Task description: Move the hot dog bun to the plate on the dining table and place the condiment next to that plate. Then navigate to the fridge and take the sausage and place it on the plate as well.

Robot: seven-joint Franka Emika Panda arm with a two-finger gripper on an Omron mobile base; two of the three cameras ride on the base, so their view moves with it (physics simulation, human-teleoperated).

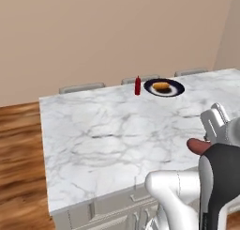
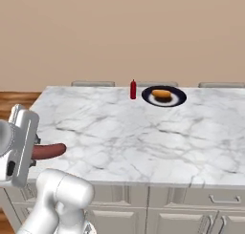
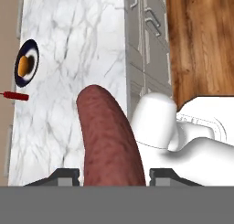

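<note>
Under the tool (image 2: pixel 40 152) w/ sausage (image 2: pixel 49 151) held: white marble bench (image 2: pixel 143 137). Far ahead: plate (image 2: pixel 164 96) w/ bun (image 2: pixel 162 93), red bottle (image 2: pixel 133 90) beside. Tan wall (image 2: pixel 122 32) behind, wood floor (image 1: pixel 21 163).

Marble dining table (image 1: pixel 108 140): plate (image 1: pixel 174 91) near far edge, bun on it; condiment (image 1: pixel 137 86) upright just beside.

Bun (image 1: pixel 161 87) on plate (image 1: pixel 176 90); sausage (image 3: pixel 107 141) aloft.

Pinkish-brown sausage (image 3: pixel 107 141); red condiment (image 2: pixel 133 90); grey-veined dining table (image 2: pixel 143 132)
</note>
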